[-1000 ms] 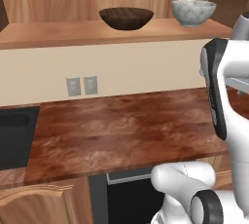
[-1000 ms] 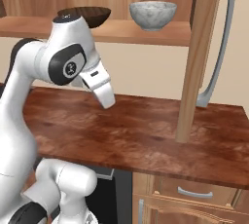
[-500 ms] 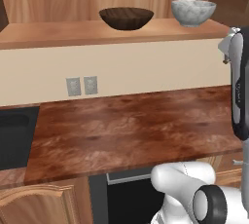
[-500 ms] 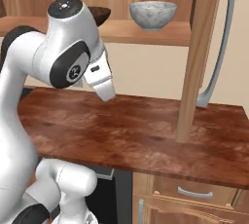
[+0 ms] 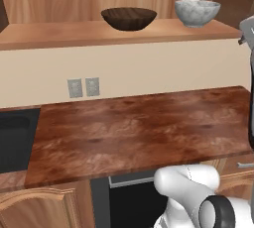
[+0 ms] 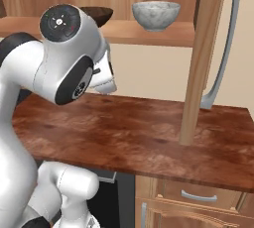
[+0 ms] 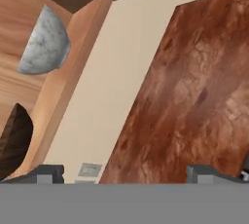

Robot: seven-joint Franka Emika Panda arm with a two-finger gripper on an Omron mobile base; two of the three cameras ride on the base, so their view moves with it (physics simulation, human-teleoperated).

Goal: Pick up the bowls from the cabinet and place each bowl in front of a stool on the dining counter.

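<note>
Speckled grey stone marks one bowl (image 5: 197,12), which sits on the tan cabinet shelf (image 5: 59,31) at the upper right of the left base view, with the dark wooden bowl (image 5: 128,18) just left of it at upper centre; both rest on the board, apart from each other. Judging by this, the task is at its first step, the reach for a bowl, and nothing has been lifted. The gripper (image 7: 124,172) stands wide open and empty, its two dark fingertips (image 7: 48,172) low in the hand view, which is rolled so the shelf runs up the left side. The next move calls for raising and levelling the hand toward the shelf, likely at the stone bowl, then closing over its rim. In the right base view the arm's large white joint covers most of the wooden bowl (image 6: 101,14). In the hand view that bowl is cut by the left edge. The reddish worktop (image 5: 139,133) below holds nothing.
</note>
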